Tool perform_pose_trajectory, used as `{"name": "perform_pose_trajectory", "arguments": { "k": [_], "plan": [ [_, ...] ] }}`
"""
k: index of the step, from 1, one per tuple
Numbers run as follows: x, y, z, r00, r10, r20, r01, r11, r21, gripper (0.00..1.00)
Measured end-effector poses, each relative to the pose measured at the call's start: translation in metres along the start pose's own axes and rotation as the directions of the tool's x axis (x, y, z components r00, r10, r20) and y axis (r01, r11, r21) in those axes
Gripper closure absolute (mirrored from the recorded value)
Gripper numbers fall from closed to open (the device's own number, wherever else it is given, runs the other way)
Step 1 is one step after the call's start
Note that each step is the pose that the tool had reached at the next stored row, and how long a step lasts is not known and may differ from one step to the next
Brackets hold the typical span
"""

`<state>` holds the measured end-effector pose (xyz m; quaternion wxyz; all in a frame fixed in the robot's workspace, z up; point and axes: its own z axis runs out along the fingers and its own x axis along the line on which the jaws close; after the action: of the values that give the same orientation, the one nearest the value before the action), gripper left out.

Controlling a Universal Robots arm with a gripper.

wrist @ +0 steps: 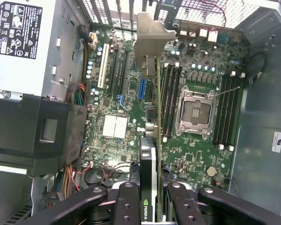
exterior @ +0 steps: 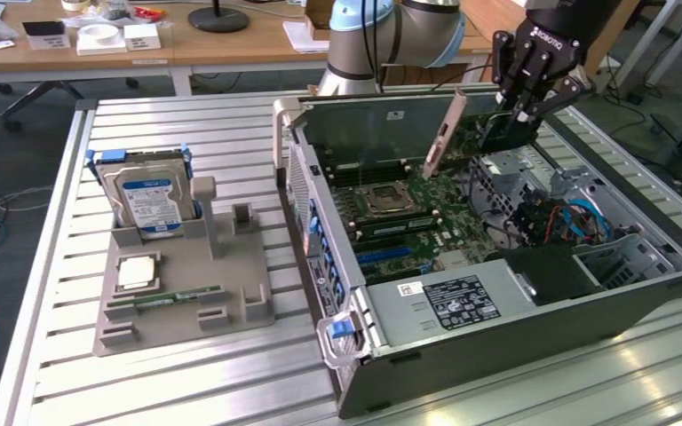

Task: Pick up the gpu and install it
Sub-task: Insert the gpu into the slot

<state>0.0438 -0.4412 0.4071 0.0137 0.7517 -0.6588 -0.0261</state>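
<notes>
Dark metal fingers of the gripper are clamped on the gpu, which hangs on edge above the open computer case, apart from the board beneath it. The case lies on its side on a slatted aluminium table, with the green motherboard facing up. In the wrist view the gripper pinches the gpu from both flat sides near one end. The card runs edge-on away from the fingers, and its silver bracket points toward the perforated rear wall of the case. Below the card's thin edge lie the expansion slots: a white one, black ones beside it and a short blue one. The card sits between the blue slot and the memory slots next to the CPU socket. Which slot it is meant for cannot be told. The step in hand appears to be lining the card up over its slot. Doing it well likely means holding the card upright and parallel to the slot, with the bracket just inside the rear wall and the pressure even along its length, since a tilted card may jam or bend. On the exterior view's left, well apart, a grey holder carries a hard drive.
</notes>
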Motion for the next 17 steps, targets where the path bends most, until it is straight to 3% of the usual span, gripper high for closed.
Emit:
{"name": "perform_pose_trajectory", "arguments": {
  "k": [6,17],
  "plan": [
    [0.0,0.0007,0.0007,1.0,0.001,0.0003,-0.001,1.0,0.0011,0.73],
    [0.0,0.0043,0.0102,0.9979,0.065,0.0015,-0.065,0.9976,0.0233,0.73]
  ]
}}
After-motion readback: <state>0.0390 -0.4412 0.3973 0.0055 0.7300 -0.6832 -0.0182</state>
